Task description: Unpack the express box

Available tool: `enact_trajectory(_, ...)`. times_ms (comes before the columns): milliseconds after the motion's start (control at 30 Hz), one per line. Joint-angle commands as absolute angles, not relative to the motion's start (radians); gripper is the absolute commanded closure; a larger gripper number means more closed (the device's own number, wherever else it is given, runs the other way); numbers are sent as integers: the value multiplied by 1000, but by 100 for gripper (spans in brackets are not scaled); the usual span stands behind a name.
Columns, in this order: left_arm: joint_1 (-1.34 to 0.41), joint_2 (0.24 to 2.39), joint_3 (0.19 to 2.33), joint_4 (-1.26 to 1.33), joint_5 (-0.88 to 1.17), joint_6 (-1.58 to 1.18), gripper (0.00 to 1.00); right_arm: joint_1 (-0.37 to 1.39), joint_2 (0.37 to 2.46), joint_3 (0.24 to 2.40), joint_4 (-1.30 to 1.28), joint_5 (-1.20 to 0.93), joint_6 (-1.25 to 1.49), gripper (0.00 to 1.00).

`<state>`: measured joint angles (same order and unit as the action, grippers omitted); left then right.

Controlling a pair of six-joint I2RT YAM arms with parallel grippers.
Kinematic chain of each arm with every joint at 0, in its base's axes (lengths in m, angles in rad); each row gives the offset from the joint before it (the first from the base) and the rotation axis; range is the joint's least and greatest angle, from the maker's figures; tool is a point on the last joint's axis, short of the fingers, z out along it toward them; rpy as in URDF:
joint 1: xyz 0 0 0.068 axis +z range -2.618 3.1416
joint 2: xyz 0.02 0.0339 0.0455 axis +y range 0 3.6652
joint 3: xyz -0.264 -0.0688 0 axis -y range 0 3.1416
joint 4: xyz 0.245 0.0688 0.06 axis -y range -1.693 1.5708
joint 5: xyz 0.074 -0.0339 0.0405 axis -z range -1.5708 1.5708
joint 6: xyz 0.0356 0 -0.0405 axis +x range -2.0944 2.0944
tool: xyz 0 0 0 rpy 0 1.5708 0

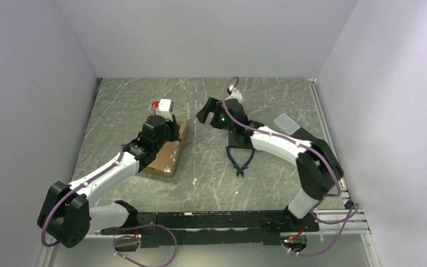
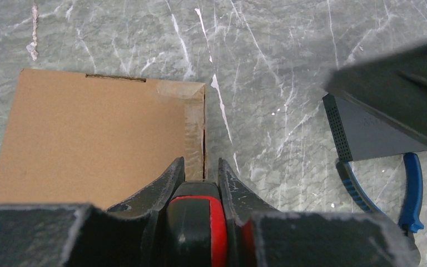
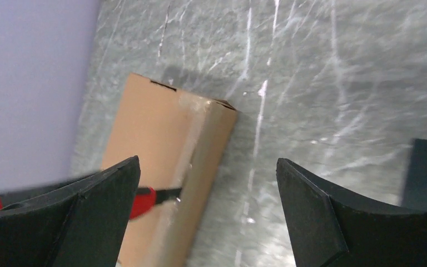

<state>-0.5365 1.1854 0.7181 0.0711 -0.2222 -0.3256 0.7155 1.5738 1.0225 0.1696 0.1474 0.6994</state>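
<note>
Two grippers, three views.

Top external: the express box [image 1: 169,153] lies flat on the table [image 1: 289,100], left of centre, with its lid closed. My left gripper [image 1: 160,107] is over its far end. My right gripper [image 1: 207,113] hangs apart to its right.

Left wrist: my left gripper [image 2: 200,164] is clamped narrow on a red-and-black cutter [image 2: 197,222], just beside the box [image 2: 100,139] at its taped edge. Clear tape [image 2: 192,119] covers that corner.

Right wrist: my right gripper [image 3: 205,167] stands wide and empty, facing the box [image 3: 155,139]. The cutter [image 3: 144,199] shows at the taped seam.

Handling, by my estimate: light, stiff corrugated board that crushes under a hard pinch, and the tape is slick. Hold the box across a long side wall – bare cardboard, not tape – and lift the lid at its free edge.
</note>
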Motion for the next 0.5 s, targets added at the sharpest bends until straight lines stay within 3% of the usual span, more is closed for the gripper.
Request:
enact_trajectory(0,-546,1165,693,33,-235,-287,100,710,1745,1212,14,-30,1026,5)
enact_trajectory(467,-577,1154,694,50,-261,-225,100,722,2107,1528,-128,-194,1120,29)
